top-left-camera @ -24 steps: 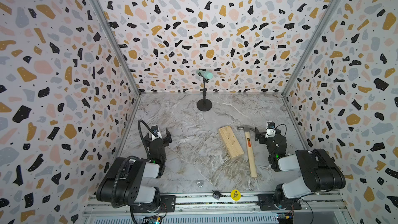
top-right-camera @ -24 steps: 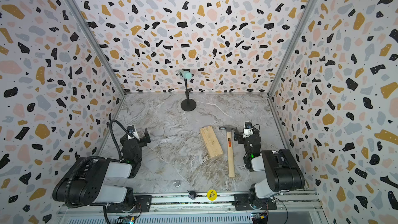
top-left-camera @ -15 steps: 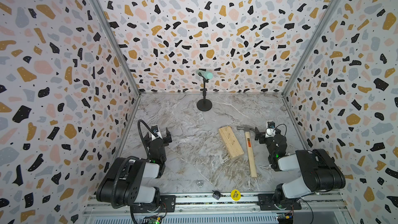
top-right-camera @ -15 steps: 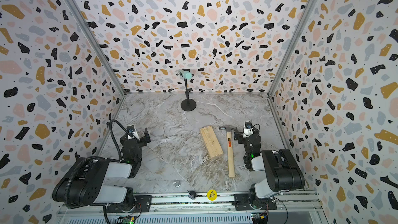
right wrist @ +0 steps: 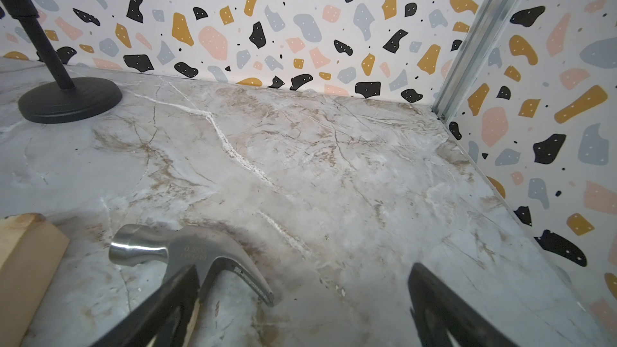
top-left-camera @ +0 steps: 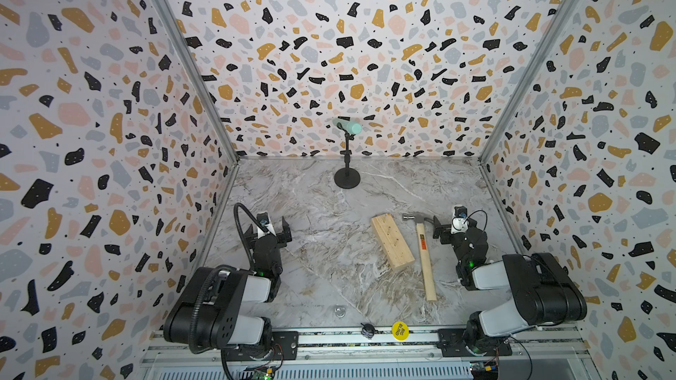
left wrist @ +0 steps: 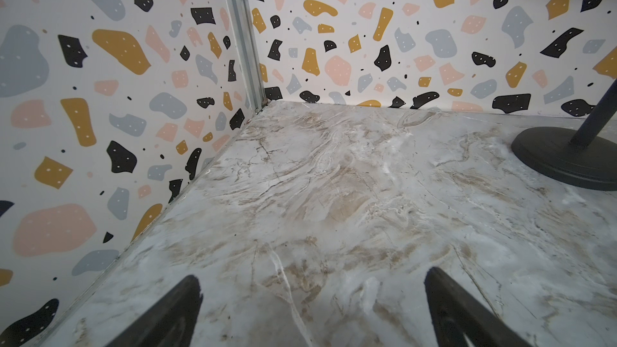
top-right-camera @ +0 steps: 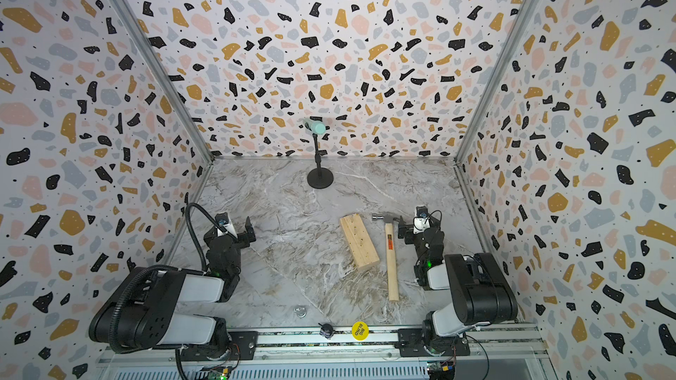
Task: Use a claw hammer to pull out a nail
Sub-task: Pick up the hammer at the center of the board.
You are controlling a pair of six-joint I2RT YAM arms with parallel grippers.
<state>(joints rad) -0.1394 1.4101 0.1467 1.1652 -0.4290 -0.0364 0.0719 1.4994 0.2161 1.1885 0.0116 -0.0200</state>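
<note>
Though both released, left hand (left wrist: 314,278) near wall edge (left wrist: 180,188), right hand (right wrist: 303,278) beside claw hammer (right wrist: 200,255).

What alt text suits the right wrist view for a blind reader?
A silver steel claw hammer head lies on the grey marble table by one finger of the open, empty right gripper. A pale wooden block sits beside it; a black round stand base stands farther off.

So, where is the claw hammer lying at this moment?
In both top views the claw hammer lies flat on the marble table, on the robot's right side, between the wooden block and the right claw.
</note>
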